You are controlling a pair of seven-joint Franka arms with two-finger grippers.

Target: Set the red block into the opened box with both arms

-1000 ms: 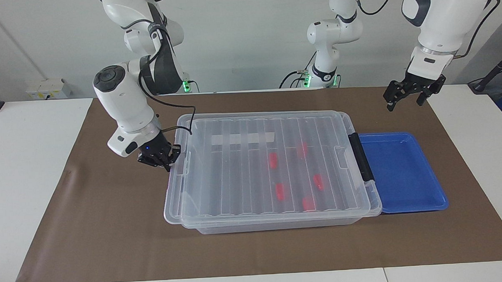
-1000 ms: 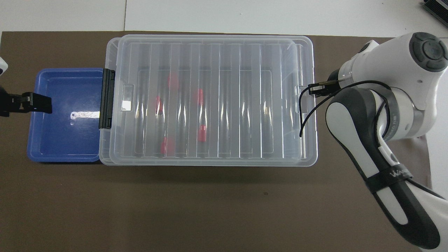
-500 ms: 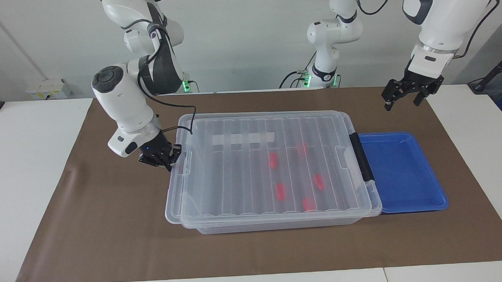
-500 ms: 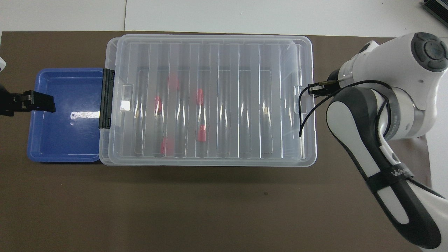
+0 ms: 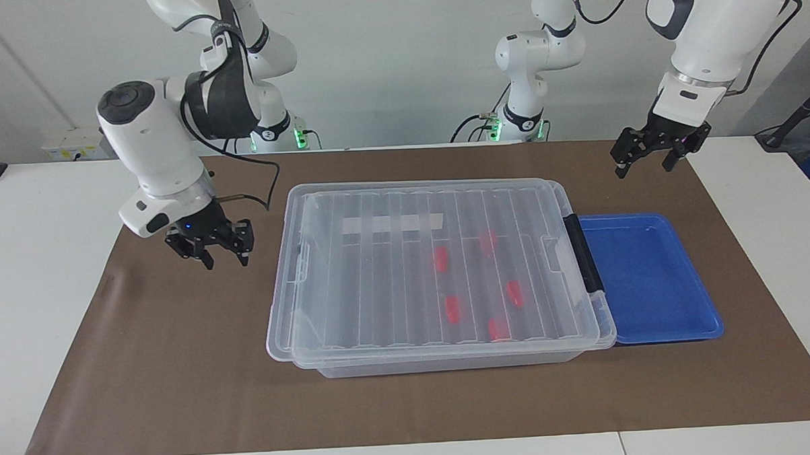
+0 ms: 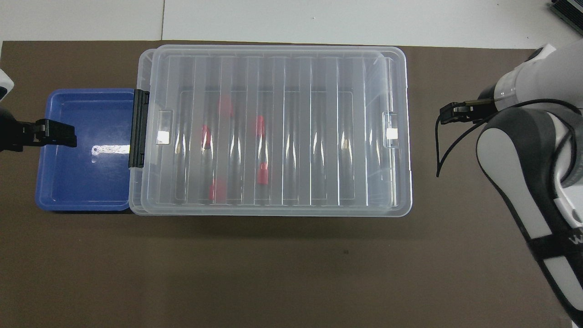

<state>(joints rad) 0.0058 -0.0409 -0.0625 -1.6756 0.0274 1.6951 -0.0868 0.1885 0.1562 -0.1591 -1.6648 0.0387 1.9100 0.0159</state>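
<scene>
Hovering with spread fingers just beside the lidded box (image 5: 433,267), the right gripper (image 5: 209,246) seems finished; five red blocks (image 5: 452,309) lie inside, while the left gripper (image 5: 648,153), fingers spread too, waits above the blue tray (image 5: 649,279).

your right gripper (image 5: 208,250) hangs low on a bent arm with the wrist tipped down, its fingers spread apart and holding nothing. your left gripper (image 5: 647,157) hangs higher up at the left arm's end, pointing down from a raised forearm, fingers open and empty too
</scene>
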